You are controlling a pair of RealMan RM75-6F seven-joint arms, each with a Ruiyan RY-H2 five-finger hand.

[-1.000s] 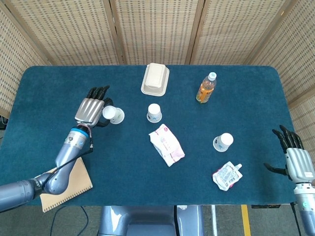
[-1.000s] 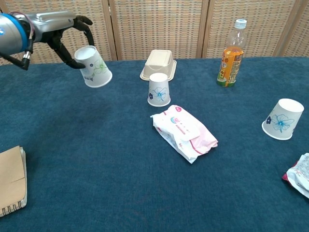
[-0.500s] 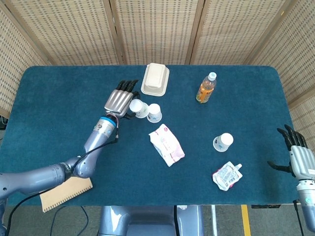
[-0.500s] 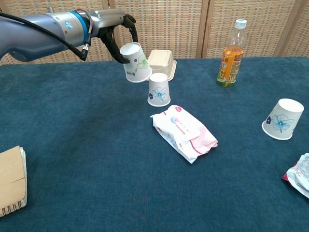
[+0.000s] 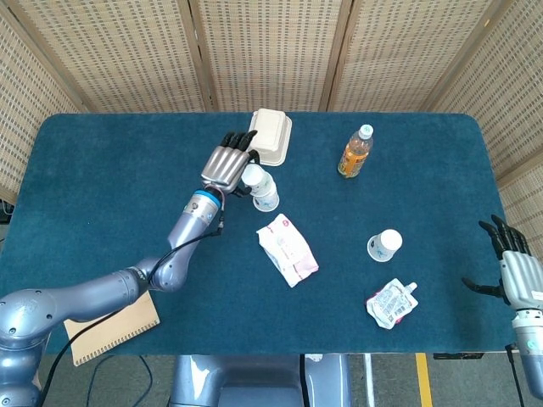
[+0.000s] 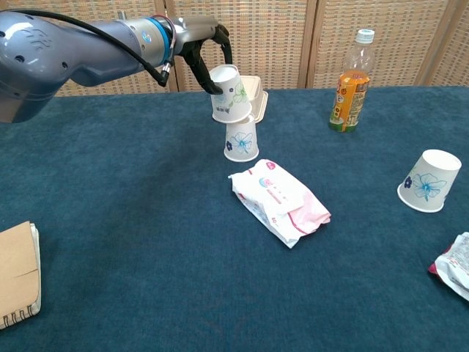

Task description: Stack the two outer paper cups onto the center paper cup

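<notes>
My left hand (image 5: 227,164) (image 6: 207,55) holds a white paper cup with a flower print (image 6: 230,93) (image 5: 253,176) upside down, just above and slightly left of the center cup (image 6: 241,138) (image 5: 266,200). The center cup stands upside down on the blue table (image 5: 102,186). The held cup's rim looks to touch the center cup's top. The other outer cup (image 5: 384,245) (image 6: 429,181) stands upside down at the right. My right hand (image 5: 513,271) hovers open at the table's right edge, far from that cup.
A pink-white wipes pack (image 5: 287,249) (image 6: 281,199) lies in front of the center cup. A beige lunch box (image 5: 269,136) sits behind it, an orange bottle (image 5: 355,152) further right. A pouch (image 5: 391,303) lies near the right cup. A notebook (image 5: 110,324) is at front left.
My left hand has carried the cup rightward from the left side of the table to just above the center cup. The right hand has drifted slightly down and right.
</notes>
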